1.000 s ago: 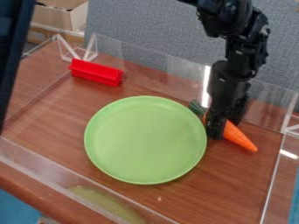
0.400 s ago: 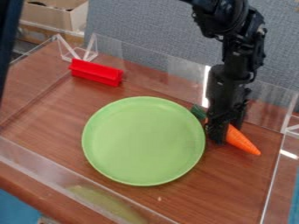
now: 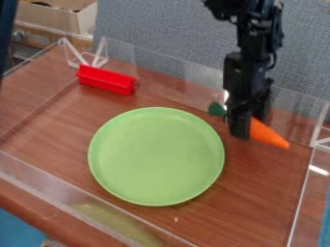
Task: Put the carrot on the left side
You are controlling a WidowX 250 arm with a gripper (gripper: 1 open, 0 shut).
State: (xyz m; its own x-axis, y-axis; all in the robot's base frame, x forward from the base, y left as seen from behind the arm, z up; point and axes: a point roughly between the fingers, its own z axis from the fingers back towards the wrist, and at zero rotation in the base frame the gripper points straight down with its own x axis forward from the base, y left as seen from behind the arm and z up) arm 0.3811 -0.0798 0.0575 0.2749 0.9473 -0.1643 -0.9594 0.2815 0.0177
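Brown wood-grained surface (image 3: 71,125) is spread across most of the view, and it is bordered by clear, low walls (image 3: 168,66). Behind it, the background is filled by a grey, finely textured panel (image 3: 154,34). The upper right is crossed by the black robot arm (image 3: 249,43), which is extended downward from the top edge. Near the middle of the surface, a round, light green plate (image 3: 156,156) is laid flat, and nothing is carried on it. In the upper left corner, beyond the clear wall, a cardboard box (image 3: 58,16) is partly shown, cut off by the frame.

Toward the back left, a red rectangular block (image 3: 106,80) is seen lying well apart from the plate. By the back left corner, it is neighboured by a white wire-like bracket (image 3: 75,52).

At the right, just beyond the plate's upper right edge, the carrot (image 3: 269,134) is held by the gripper (image 3: 244,125). The jaws are closed around its body, which is partly hidden by them. Its green stub is left showing on the plate's side, while its orange tapered end is pointed toward the right wall, tilted slightly downward. The carrot appears to be lifted just clear of the surface.
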